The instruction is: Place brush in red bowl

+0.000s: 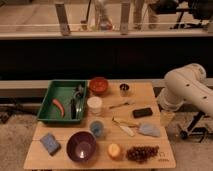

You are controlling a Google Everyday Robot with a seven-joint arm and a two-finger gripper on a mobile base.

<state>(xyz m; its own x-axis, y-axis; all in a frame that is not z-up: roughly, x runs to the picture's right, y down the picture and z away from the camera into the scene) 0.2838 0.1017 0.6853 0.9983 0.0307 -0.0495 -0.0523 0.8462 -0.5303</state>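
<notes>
The brush (73,106) lies lengthwise in the green tray (63,93) at the left of the tabletop (145,95), dark and slim. A red chili (58,106) lies on its left and some shiny utensils (79,93) are just beside it on the right. That crowding means I judge a pick from above along its free middle to be safest. In front of the tray a blue sponge (50,143) lies flat near the left edge. Next along, the purple bowl (81,146) stands upright at the front, and I see nothing in it. The red bowl (98,85) stands just beside the tray's far right corner, mouth up and apparently holding nothing, so the carry from tray to bowl would be short. Below it stand a white cup (94,105) and a small blue cup (97,128); what is in them I cannot make out. Further right are an orange (114,150), a metal cup (124,89), a cream-handled utensil (125,128), grapes (142,152), a black block (142,112) and a grey cloth (149,130), all apart from my route. My tool (167,116) hangs under the bend of my arm at the right edge of the tabletop, well apart from the tray, spread wide and gripping nothing.
</notes>
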